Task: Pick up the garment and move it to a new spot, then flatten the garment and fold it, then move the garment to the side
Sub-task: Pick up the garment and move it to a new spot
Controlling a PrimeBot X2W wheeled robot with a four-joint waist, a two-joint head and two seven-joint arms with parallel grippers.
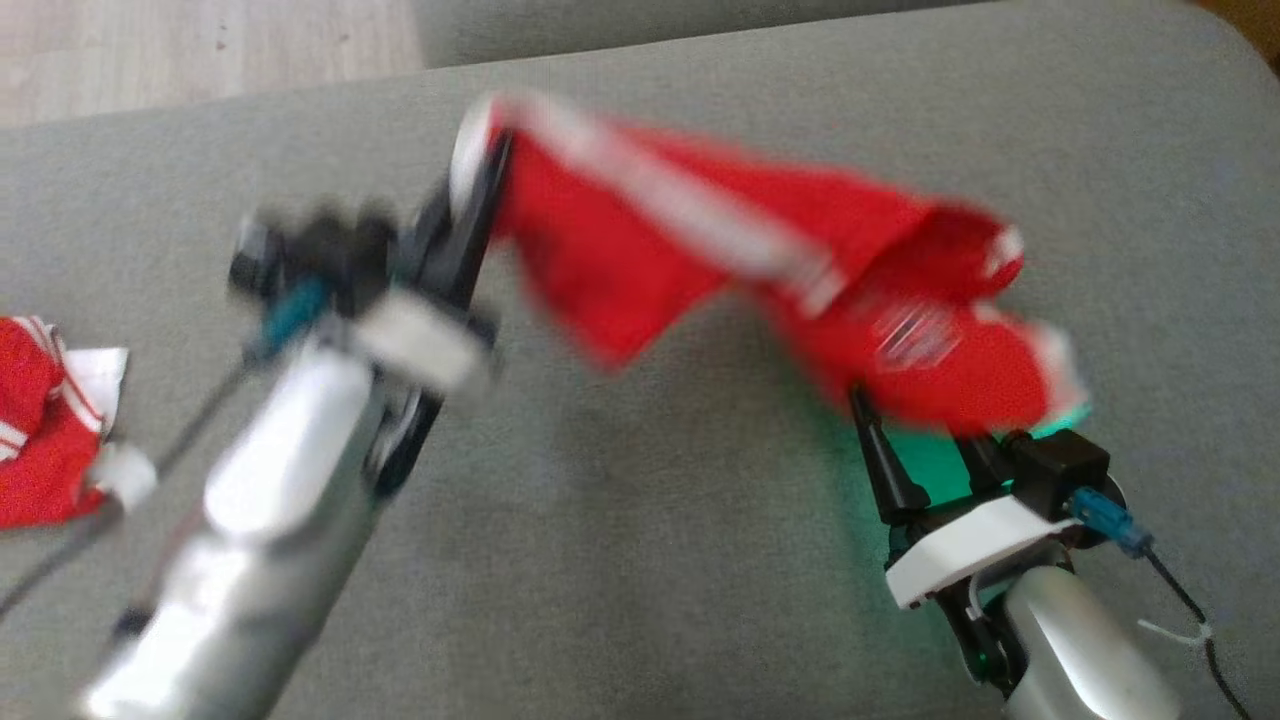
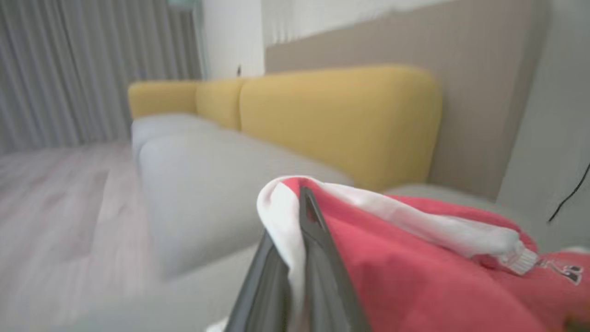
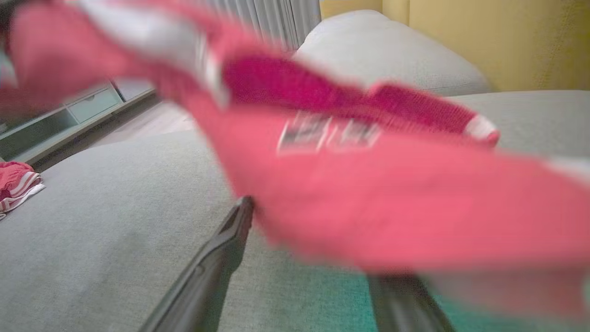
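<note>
Garment: red cloth garment with white stripes [image 1: 700,250], blurred, held in the air above the grey fabric sofa cushion [image 1: 620,560], with its far end sagging low.
Left gripper [image 1: 478,175]: clenched on the garment's white-trimmed edge.
Right gripper [image 1: 920,430]: fingers spread, grasping nothing, just under the sagging end.
Risk: with a single-point hold, a swing could slip the hem free, or the loose end could snag on the spread fingers and bunch.
Nearby: crumpled red-and-white cloth [image 1: 40,420], well apart at the left.

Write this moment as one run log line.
garment: raised over grey cushion | left end effector: shut on its white trim | right end effector: open, beneath its lower end | views: blurred
</note>
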